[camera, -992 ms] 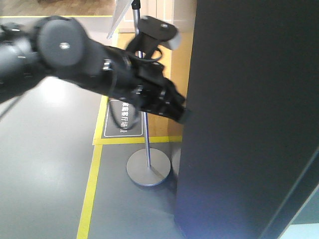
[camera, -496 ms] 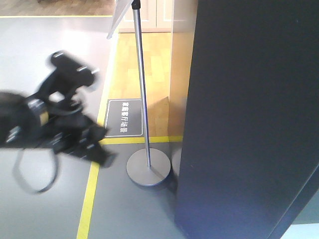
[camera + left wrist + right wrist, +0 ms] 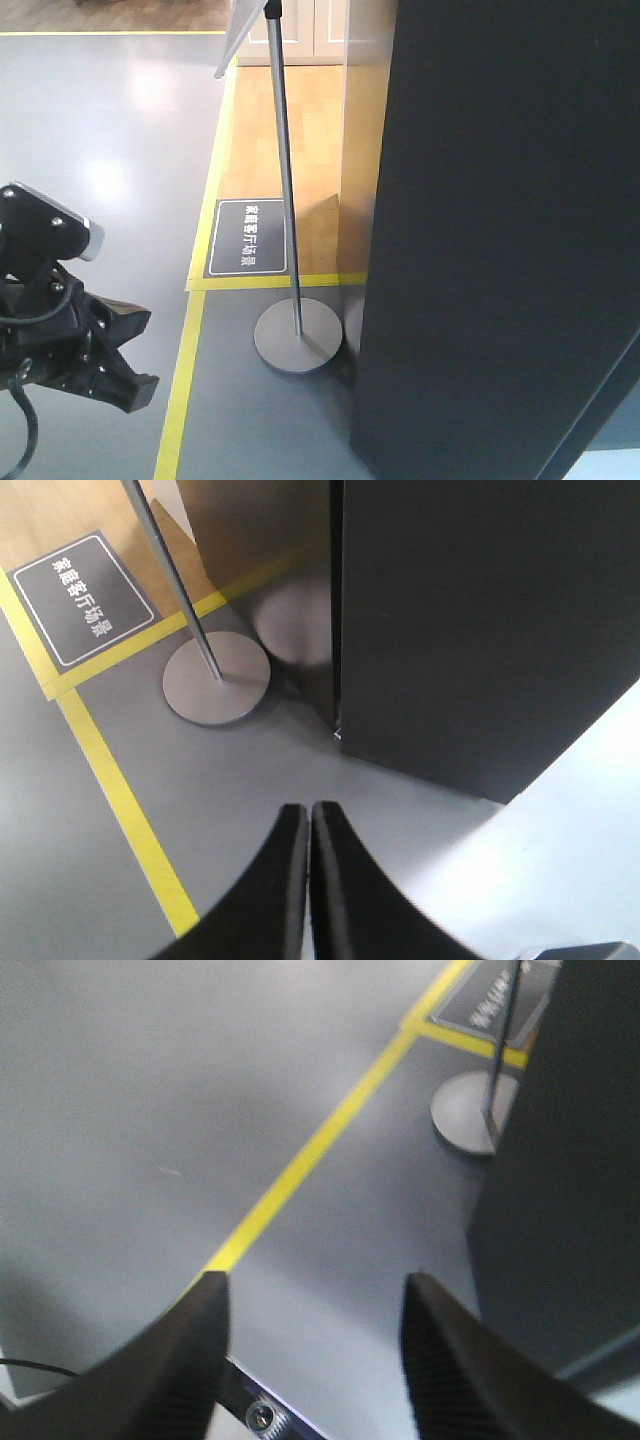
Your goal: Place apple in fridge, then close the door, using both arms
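Standing shut, the fridge (image 3: 510, 240) showed only its flat dark grey outside — no white interior and no gap at the door (image 3: 480, 630), so the closing step looked done. No apple appeared in any view; judging from the shut door it was probably inside, though nothing confirmed that.

Left of the fridge, a sign stand (image 3: 296, 338) stood on its round base just beside the cabinet's lower corner, with a dark floor placard (image 3: 248, 238) behind it and yellow floor tape (image 3: 180, 400) running further left.

Well left of the fridge and low in the front view, a black arm (image 3: 60, 330) hung clear of the door, touching nothing — a sensible spot for an arm with no work left there; which arm it was could not be told.

The left gripper (image 3: 308, 880) pointed at the floor before the fridge, its fingers pressed together with nothing between them. The right gripper (image 3: 315, 1345) was spread wide, fingers well apart, empty, facing bare floor left of the fridge.
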